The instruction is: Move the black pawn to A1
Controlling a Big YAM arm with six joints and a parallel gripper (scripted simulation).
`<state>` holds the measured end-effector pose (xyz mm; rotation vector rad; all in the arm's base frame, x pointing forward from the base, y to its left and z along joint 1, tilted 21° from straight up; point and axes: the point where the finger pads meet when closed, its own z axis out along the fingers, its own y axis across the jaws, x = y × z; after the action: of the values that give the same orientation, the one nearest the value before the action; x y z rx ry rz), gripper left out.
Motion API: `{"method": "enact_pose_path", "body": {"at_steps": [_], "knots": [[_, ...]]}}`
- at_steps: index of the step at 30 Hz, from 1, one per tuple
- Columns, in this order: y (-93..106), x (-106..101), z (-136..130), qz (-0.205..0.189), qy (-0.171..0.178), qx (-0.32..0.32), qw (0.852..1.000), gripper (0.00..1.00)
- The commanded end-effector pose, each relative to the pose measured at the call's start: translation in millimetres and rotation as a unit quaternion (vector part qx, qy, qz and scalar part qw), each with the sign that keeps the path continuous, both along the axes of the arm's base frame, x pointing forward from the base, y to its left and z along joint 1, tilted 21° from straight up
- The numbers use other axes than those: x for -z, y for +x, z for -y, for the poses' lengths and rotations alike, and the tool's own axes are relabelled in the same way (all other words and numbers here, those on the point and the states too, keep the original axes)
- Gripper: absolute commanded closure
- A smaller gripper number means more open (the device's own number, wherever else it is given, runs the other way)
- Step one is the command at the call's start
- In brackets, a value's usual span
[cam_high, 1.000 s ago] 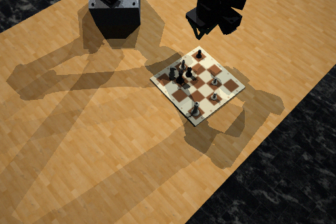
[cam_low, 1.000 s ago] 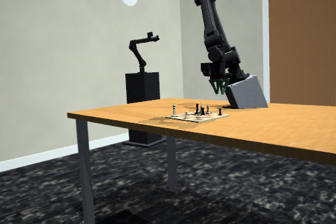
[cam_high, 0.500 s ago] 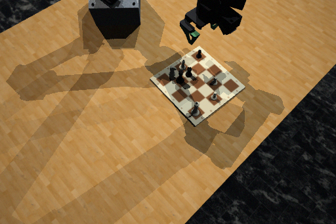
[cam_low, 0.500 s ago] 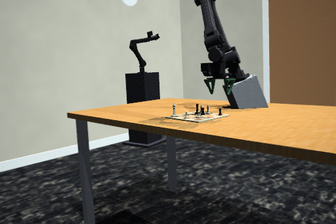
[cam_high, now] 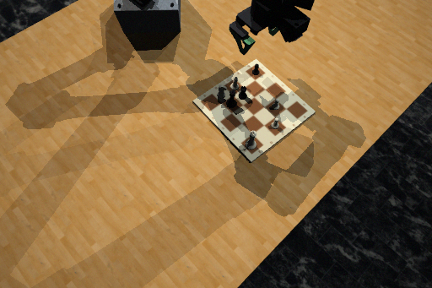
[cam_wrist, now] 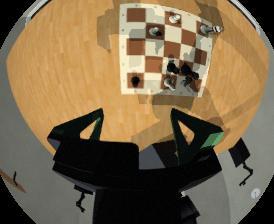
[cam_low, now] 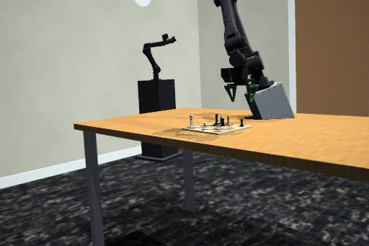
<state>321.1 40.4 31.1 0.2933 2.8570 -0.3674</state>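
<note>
The black pawn (cam_high: 256,69) (cam_low: 241,123) (cam_wrist: 135,80) stands upright on the corner square of the chessboard (cam_high: 298,110) (cam_low: 215,131) (cam_wrist: 138,15) that lies nearest the arm's base. I cannot read the square letters. My gripper (cam_high: 261,36) (cam_low: 241,95) (cam_wrist: 137,111) is open and empty. It hangs well above the board's near-base corner, clear of the pawn.
Three black pieces (cam_high: 231,100) cluster on the board's left side, with a pale piece (cam_high: 234,83) behind them. More pieces (cam_high: 274,104) (cam_high: 275,122) (cam_high: 251,140) stand toward the far edge. The arm's grey base block (cam_high: 147,10) (cam_low: 269,102) sits on the wooden table (cam_high: 105,183).
</note>
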Motion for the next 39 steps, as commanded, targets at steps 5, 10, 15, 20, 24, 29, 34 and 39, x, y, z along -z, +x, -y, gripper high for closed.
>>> {"method": "enact_pose_path", "body": {"at_steps": [5, 10, 15, 20, 24, 29, 34, 39], "knots": [[18.6, -50, -20, 0.04, 0.011, -0.004, 0.999, 0.0], [11.4, -77, -28, 0.041, 0.013, -0.004, 0.999, 0.0], [5.7, -98, -33, 0.042, 0.014, -0.004, 0.999, 0.0], [3.9, -103, -35, 0.041, 0.014, -0.004, 0.999, 0.0], [3.3, -96, -35, 0.028, 0.009, -0.004, 1.0, 0.0], [5.2, -100, -36, 0.037, 0.012, -0.007, 0.999, 0.0], [5.2, -100, -36, 0.037, 0.012, -0.007, 0.999, 0.0], [5.2, -100, -36, 0.037, 0.012, -0.007, 0.999, 0.0]]}}
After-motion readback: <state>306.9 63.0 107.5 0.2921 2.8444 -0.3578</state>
